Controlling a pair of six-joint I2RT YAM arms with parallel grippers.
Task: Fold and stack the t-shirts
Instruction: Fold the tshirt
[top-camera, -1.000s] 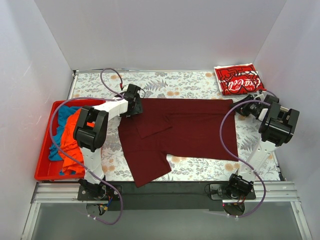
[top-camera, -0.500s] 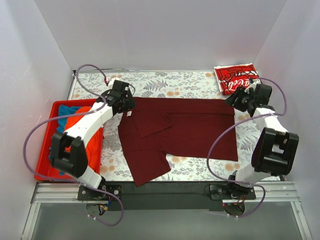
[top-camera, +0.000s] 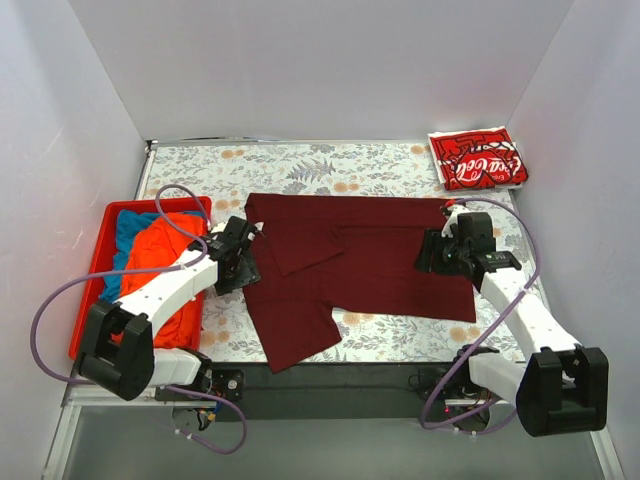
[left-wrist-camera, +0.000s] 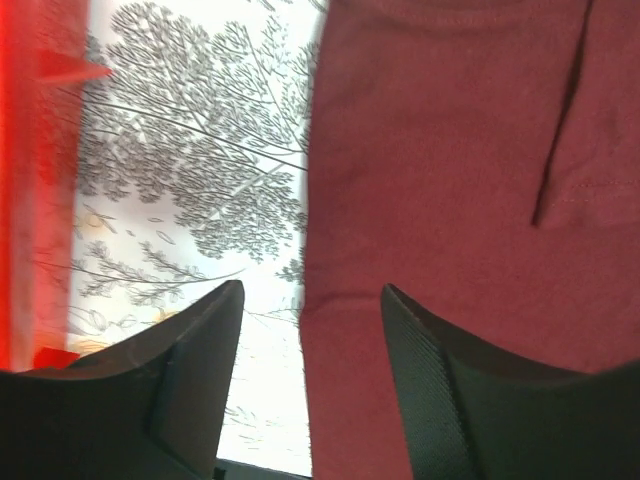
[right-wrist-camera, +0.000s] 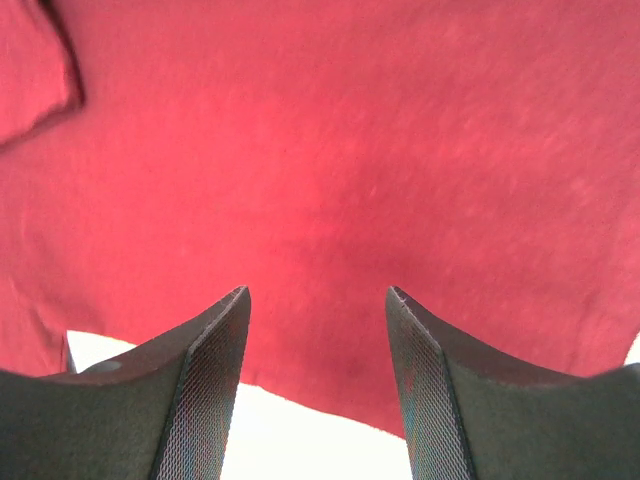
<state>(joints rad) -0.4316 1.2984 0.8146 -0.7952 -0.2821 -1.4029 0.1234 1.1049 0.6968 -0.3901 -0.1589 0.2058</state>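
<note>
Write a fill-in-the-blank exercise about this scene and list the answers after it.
1. The folded red cloth t-shirt with white Coca-Cola print sits at the far ____ corner of the table.
2. The bright orange cloth t-shirt and the blue cloth t-shirt lie in the ____ plastic bin.
3. The left gripper and the right gripper are both ____, at opposite sides of the plain dark maroon cloth t-shirt.

Missing words: right; red; open.

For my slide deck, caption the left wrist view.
Open left hand over the maroon t-shirt edge, floral tablecloth and red bin beside.
</note>
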